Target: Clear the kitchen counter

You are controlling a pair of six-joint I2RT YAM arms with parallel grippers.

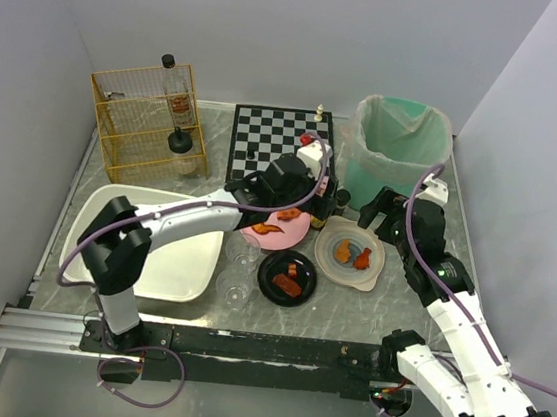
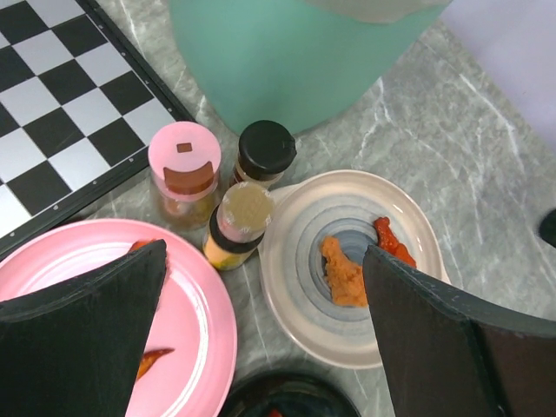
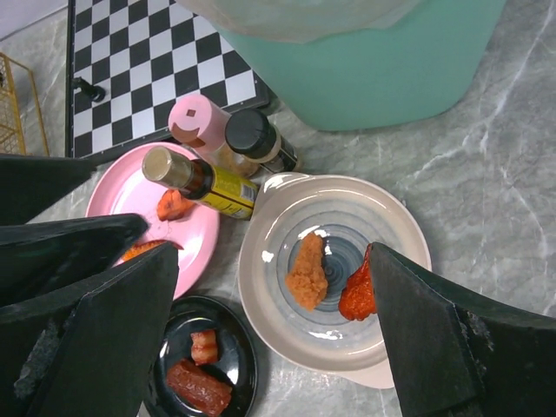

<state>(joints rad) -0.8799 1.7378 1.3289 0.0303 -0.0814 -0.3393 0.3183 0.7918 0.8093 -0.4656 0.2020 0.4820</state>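
Grey marbled kitchen counter (image 1: 366, 324) beneath everything. Left gripper (image 2: 262, 252) spread wide, empty, above pink-lidded jar (image 2: 182, 161). Right gripper (image 3: 274, 252) equally wide, empty, over beige plate (image 3: 261, 295). Yellow bottle label (image 3: 230, 188) too blurred to read.

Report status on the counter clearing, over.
Left end effector open, empty, above spice jars. Right end effector open, empty, above beige plate. Kitchen counter not cleared: pink plate, black plate, glasses on it. Jars tight between plates.

Kitchen counter (image 1: 352, 318): flat grey marble w/ whitish veins (cluttered).
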